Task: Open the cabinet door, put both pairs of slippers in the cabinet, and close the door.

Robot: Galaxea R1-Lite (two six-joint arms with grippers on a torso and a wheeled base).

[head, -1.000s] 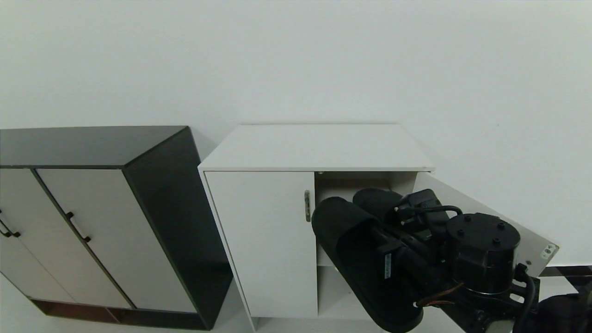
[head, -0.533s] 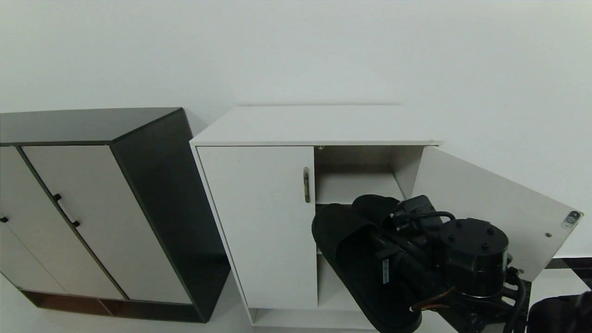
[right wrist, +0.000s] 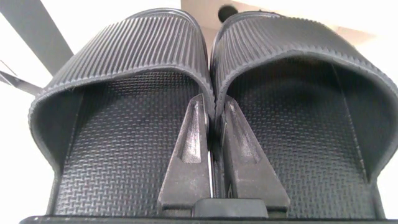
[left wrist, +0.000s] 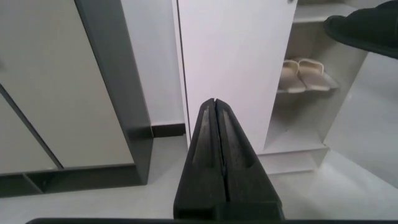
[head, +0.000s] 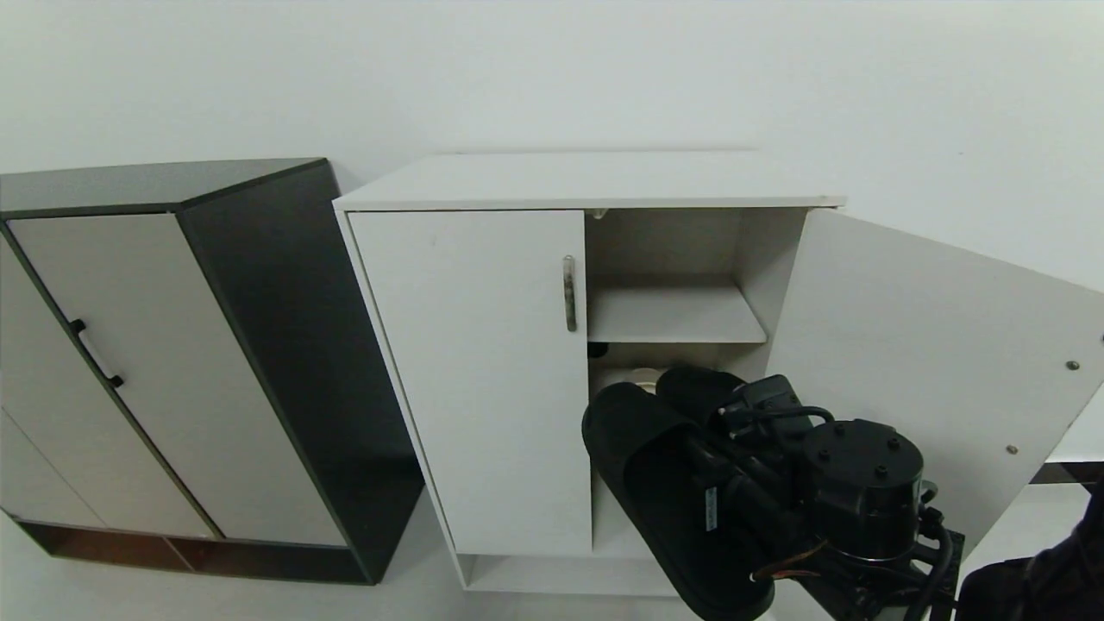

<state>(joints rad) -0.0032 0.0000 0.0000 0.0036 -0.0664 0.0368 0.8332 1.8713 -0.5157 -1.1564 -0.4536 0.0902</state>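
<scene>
The white cabinet [head: 586,177] has its right door [head: 914,345] swung open and its left door [head: 483,371] closed. My right gripper [right wrist: 214,124] is shut on the pair of black slippers [right wrist: 124,81], pinching their adjoining inner walls together. The pair [head: 655,466] hangs in front of the opening, toes toward the lower shelves. A beige pair of slippers [left wrist: 305,73] lies on a lower shelf inside, just visible [head: 634,375] behind the black ones. My left gripper [left wrist: 215,106] is shut and empty, well above the floor, facing the closed left door.
A dark cabinet [head: 259,345] with pale doors stands close on the left of the white one. The upper shelf [head: 673,315] is bare. The open door juts out to the right beside my right arm. Pale floor [left wrist: 161,149] lies in front.
The head camera has moved: more of the cabinet's inside and the open door shows now. The right gripper still holds the black slippers before the opening.
</scene>
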